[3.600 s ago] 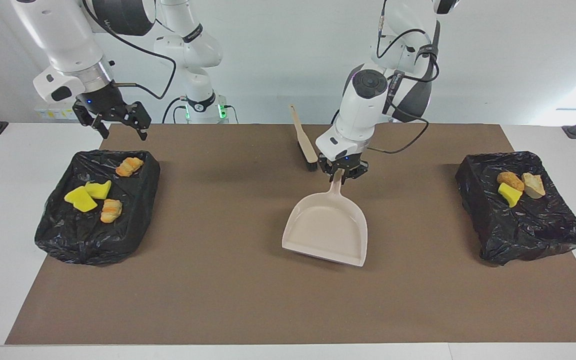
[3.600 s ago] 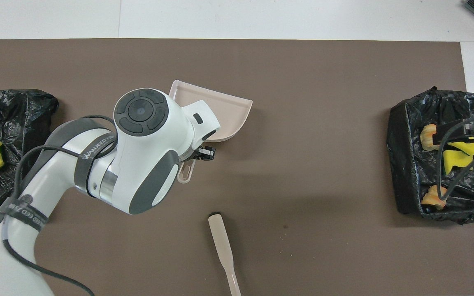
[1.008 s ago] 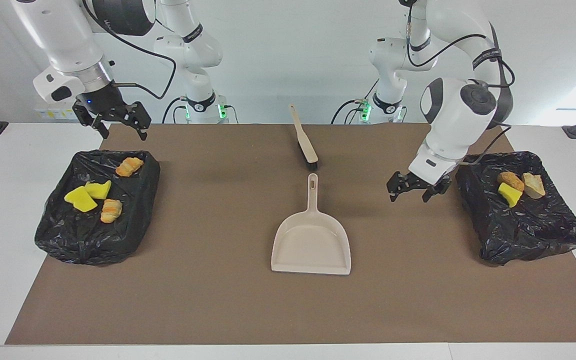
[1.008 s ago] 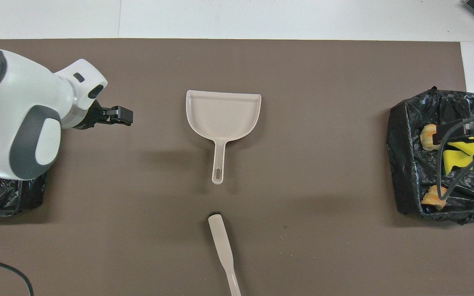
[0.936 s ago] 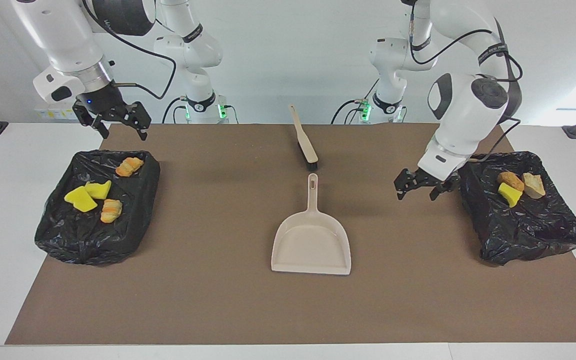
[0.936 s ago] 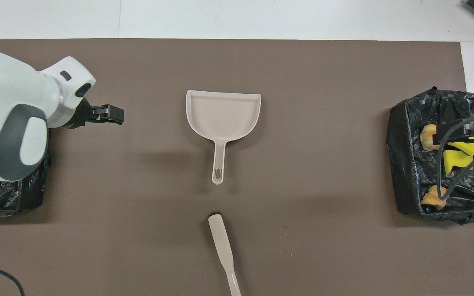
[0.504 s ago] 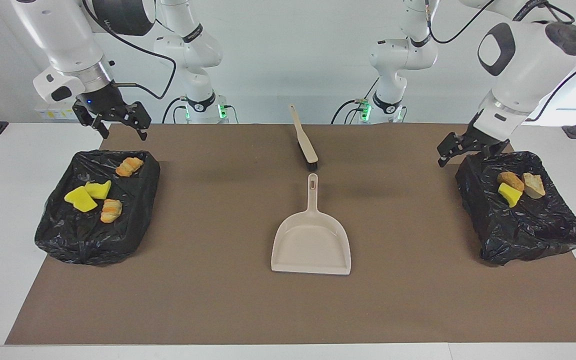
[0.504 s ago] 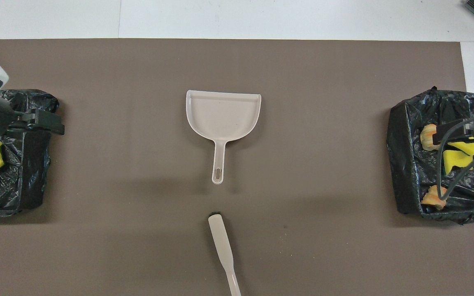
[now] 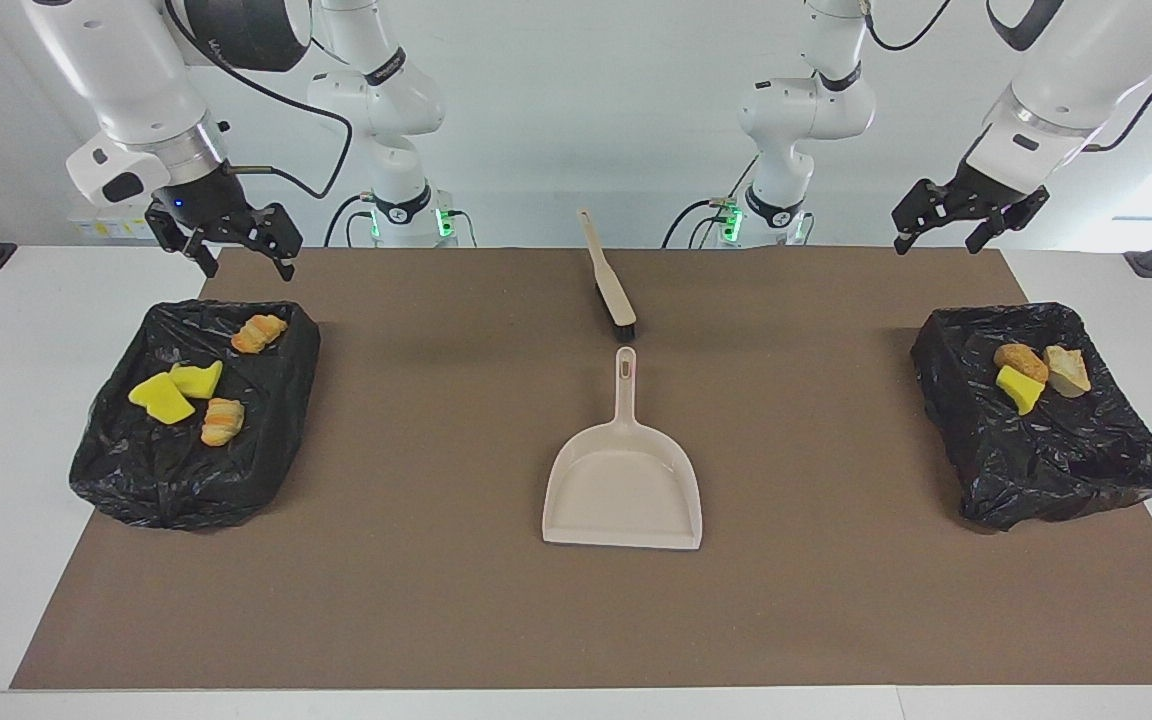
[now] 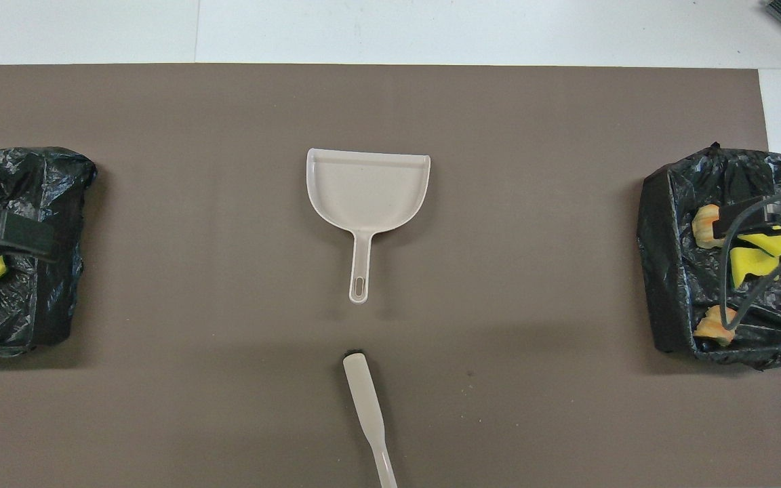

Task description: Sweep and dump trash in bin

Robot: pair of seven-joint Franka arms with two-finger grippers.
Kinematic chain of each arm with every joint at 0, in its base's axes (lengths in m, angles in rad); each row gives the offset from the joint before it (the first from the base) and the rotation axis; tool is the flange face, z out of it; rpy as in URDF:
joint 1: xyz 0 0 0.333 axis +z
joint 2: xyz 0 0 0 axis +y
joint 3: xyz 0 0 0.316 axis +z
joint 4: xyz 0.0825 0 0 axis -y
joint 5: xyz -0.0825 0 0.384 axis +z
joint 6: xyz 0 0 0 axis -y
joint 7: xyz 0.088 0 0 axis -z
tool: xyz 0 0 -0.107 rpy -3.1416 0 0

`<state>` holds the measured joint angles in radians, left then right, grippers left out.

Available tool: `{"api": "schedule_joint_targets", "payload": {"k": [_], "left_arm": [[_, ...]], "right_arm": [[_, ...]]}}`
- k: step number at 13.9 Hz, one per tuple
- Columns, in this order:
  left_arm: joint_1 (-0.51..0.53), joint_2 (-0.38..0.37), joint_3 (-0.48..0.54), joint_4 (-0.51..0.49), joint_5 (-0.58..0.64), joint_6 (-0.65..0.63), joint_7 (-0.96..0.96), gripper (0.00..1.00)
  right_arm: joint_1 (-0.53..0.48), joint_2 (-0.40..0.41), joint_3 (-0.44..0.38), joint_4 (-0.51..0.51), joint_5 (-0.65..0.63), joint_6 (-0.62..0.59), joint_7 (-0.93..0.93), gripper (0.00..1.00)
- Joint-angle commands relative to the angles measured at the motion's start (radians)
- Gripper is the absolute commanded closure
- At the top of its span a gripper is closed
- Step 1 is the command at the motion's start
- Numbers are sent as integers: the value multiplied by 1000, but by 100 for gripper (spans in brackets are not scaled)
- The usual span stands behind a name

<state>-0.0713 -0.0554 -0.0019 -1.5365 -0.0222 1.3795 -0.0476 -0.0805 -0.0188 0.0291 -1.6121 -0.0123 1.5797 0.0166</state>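
Observation:
The trash lies in two black-bagged bins. The bin (image 9: pixel 186 480) at the right arm's end holds several pieces, among them a yellow wedge (image 9: pixel 164 398) and an orange-brown lump (image 9: pixel 222 420). The bin (image 9: pixel 1066 470) at the left arm's end holds a brown lump (image 9: pixel 1021 360), a tan lump (image 9: pixel 1066 370) and a yellow wedge (image 9: pixel 1019 388). My left gripper (image 9: pixel 966 215) hangs open and empty high over that bin; in the overhead view the left gripper (image 10: pixel 7 237) partly covers the wedge. The right gripper (image 9: pixel 226 240) waits open over the other bin, as does the right gripper (image 10: pixel 763 217) from overhead.
A beige dustpan (image 9: pixel 623 490) lies flat and empty mid-table on the brown mat (image 9: pixel 436 600), handle toward the robots. A brush (image 9: pixel 609 280) lies nearer to the robots, in line with that handle. From overhead, the dustpan (image 10: pixel 367 186) and the brush (image 10: pixel 367 407) are apart.
The left arm has let go of the dustpan, swung toward its own end of the table and risen high above the bin there. The dustpan now lies still. The right arm has not moved.

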Motion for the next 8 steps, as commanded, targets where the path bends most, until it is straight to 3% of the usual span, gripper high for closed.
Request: {"api": "schedule_joint_targets", "payload": {"k": [1, 8], "left_arm": [[-4, 2, 0, 28, 16, -49, 6, 0], [-7, 8, 0, 56, 22, -34, 0, 0]], "right_arm": [[-2, -10, 3, -6, 18, 3, 16, 0], [-2, -10, 3, -6, 18, 3, 16, 0]]}}
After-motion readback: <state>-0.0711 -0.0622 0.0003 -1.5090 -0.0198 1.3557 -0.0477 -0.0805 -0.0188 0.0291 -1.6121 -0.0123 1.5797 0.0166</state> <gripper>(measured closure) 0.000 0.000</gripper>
